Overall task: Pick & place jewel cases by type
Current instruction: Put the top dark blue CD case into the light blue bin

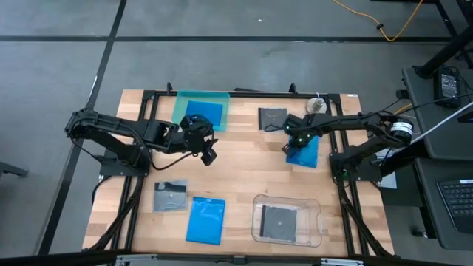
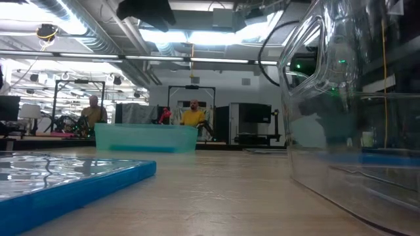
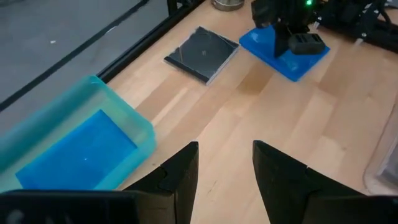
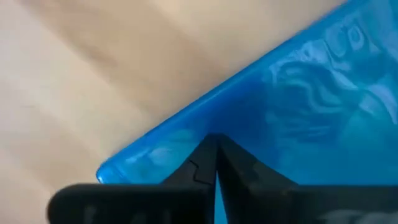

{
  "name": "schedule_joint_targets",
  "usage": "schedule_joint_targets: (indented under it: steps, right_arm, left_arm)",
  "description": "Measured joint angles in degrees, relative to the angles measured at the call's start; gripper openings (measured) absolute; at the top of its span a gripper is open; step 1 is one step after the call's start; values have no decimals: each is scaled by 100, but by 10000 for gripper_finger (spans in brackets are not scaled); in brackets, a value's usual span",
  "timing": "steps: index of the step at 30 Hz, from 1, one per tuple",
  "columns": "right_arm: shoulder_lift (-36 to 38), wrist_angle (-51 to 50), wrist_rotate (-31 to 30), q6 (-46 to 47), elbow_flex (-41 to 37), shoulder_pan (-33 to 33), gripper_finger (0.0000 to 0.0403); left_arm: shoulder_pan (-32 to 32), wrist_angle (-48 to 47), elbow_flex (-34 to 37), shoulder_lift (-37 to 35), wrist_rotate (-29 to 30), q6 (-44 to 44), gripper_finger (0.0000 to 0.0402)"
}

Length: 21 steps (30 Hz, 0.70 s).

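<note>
Six jewel cases are counted in the high view: three blue and three grey.

Blue cases: one (image 1: 204,116) is lodged inside the teal tray (image 1: 182,101) at 11 o'clock on the table (image 1: 236,170); one (image 1: 206,219) is laid flat on the bare wood at 7 o'clock; one (image 1: 304,153) is located at 2 o'clock beneath the right gripper (image 1: 293,138).

Grey cases: one (image 1: 272,118) is laid at 1 o'clock, near the third blue case; one (image 1: 170,196) is laid at 8 o'clock, just beside the 7 o'clock blue case; one (image 1: 281,221) is contained in the clear tray (image 1: 319,218) at 5 o'clock.

The right gripper is positioned at the edge of the 2 o'clock blue case. In the right wrist view, its fingers (image 4: 239,167) are seen pressed together, with the tips at the case edge (image 4: 273,118). Whether the edge is pinched between them cannot be told.

The left gripper (image 1: 206,142) is held above bare wood at 10 o'clock, just beside the teal tray. Its fingers (image 3: 184,169) are spread apart, and nothing is held between them.

Two trays are counted: one teal, one clear. Two persons (image 2: 193,113) are seen in the room behind the table in the low view.
</note>
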State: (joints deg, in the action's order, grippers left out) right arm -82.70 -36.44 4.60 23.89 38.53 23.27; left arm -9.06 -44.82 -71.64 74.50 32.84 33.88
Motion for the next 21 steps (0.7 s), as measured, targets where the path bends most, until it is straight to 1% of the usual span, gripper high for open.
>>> schedule_joint_targets:
  steps: [3, 6, 10, 12, 16, 21]
  right_arm:
    - [-17, 476, 338, 266, -1, -339, 6]
    - [-190, 1044, 459, 660, -1, -702, 7]
    - [-722, 1905, 813, 1098, 48, -1228, 9]
    - [-1084, 2137, 964, 1209, 222, -1490, 6]
    - [-1824, 2217, 1012, 1152, 973, -1904, 5]
    - [-2584, 2000, 1010, 622, 2214, -2103, 9]
  left_arm:
    - [35, 0, 0, 0, -8, -118, 143]
    - [89, 0, 0, 0, 0, -166, 143]
    - [163, -2, 0, 0, 0, -178, 143]
    - [198, -2, 0, 0, 4, -245, 143]
    - [258, 0, -1, 0, 1, -318, 143]
    - [335, 0, -2, 0, -36, -318, 143]
